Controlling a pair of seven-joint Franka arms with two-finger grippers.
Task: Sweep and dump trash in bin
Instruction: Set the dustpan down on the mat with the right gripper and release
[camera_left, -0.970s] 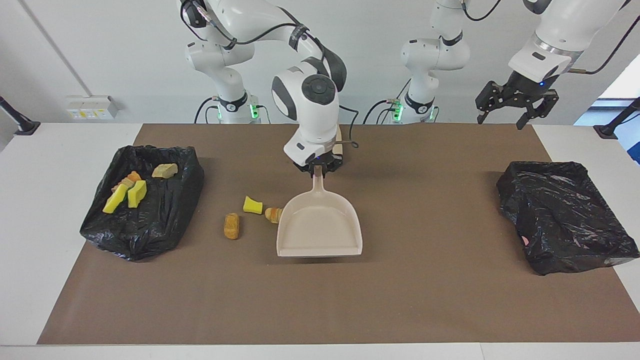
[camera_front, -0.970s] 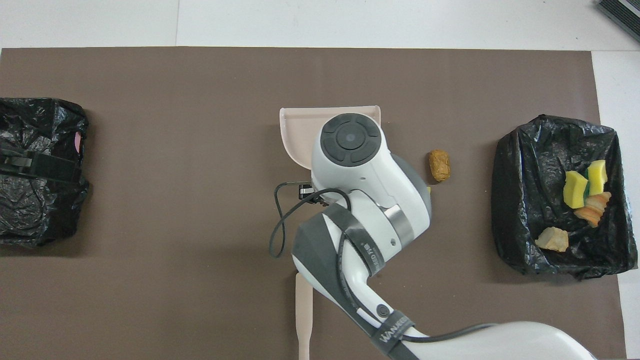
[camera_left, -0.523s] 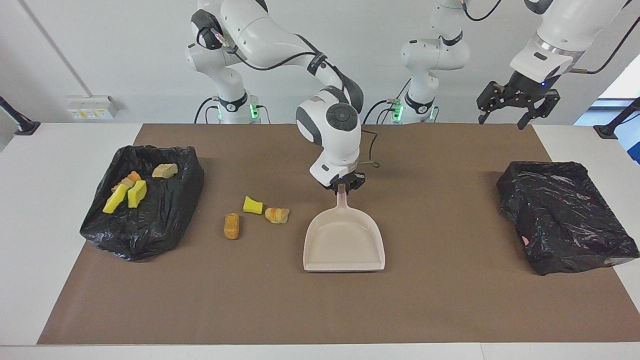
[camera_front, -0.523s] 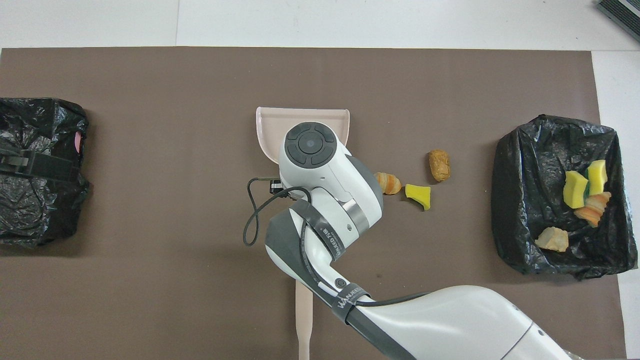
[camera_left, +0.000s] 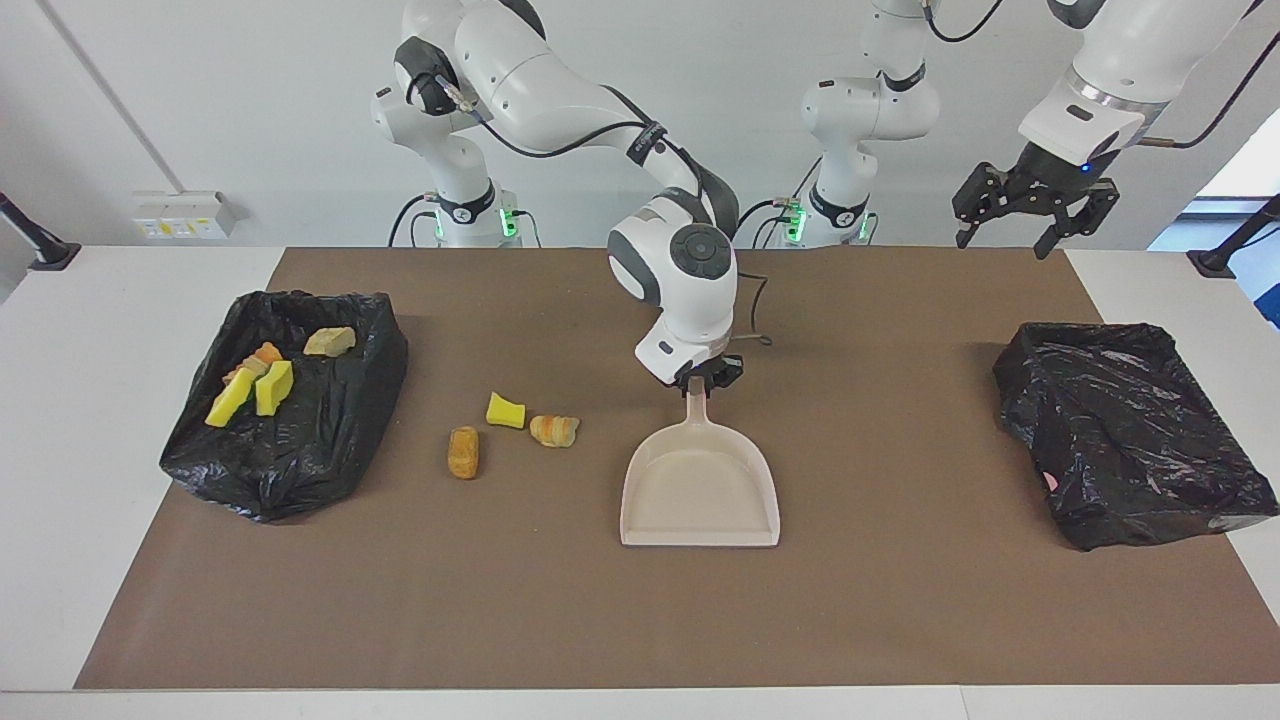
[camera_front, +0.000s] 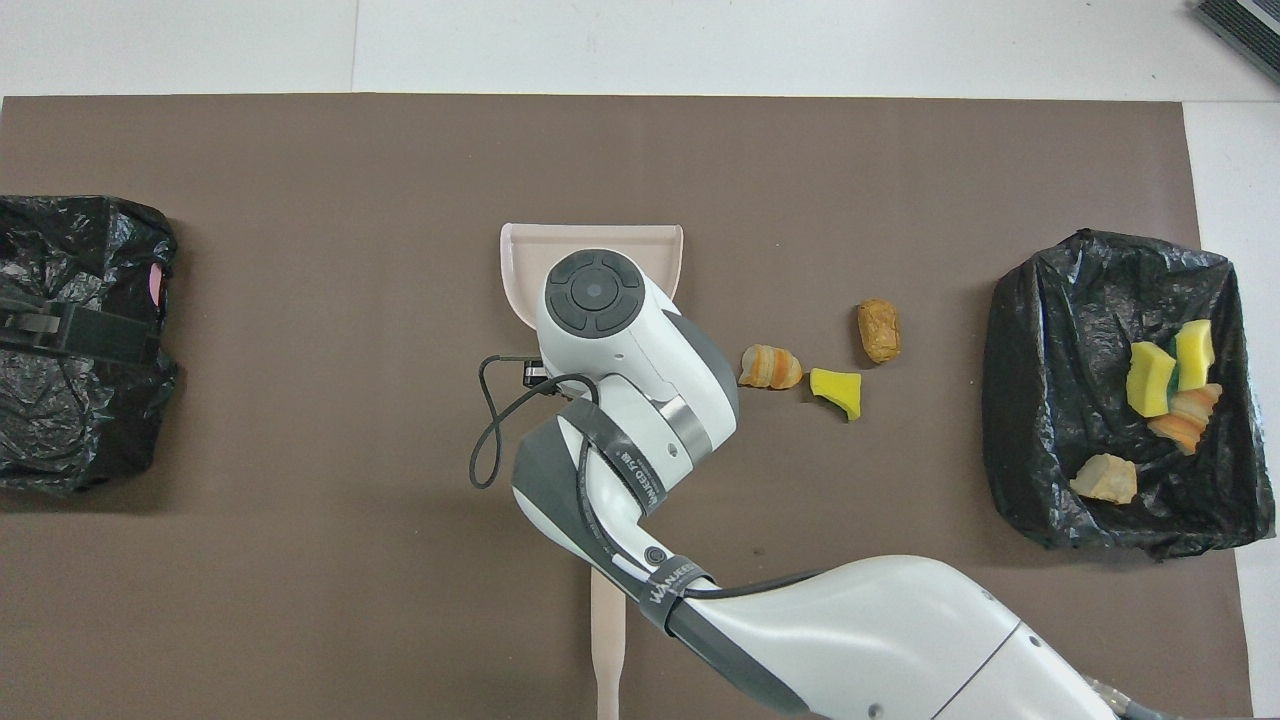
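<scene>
My right gripper (camera_left: 697, 384) is opening at the handle of the beige dustpan (camera_left: 700, 490), which sits low on the brown mat with its mouth facing away from the robots. In the overhead view the arm covers most of the dustpan (camera_front: 520, 270). Three trash pieces lie on the mat beside it, toward the right arm's end: a yellow foam chunk (camera_left: 505, 411) (camera_front: 838, 391), a striped croissant (camera_left: 554, 430) (camera_front: 769, 367) and a bread roll (camera_left: 463, 452) (camera_front: 879, 330). Several more pieces (camera_left: 270, 385) lie in the black-lined bin (camera_left: 290, 460). My left gripper (camera_left: 1035, 215) waits raised and open.
A second black bag (camera_left: 1130, 430) sits at the left arm's end of the mat (camera_left: 900, 600). The beige brush handle (camera_front: 606, 640) lies nearer to the robots than the dustpan; its bristles are hidden under my right arm.
My right gripper has carried the dustpan toward the left arm's end and slightly farther from the robots. That uncovered the croissant and the yellow chunk. The left arm has not moved.
</scene>
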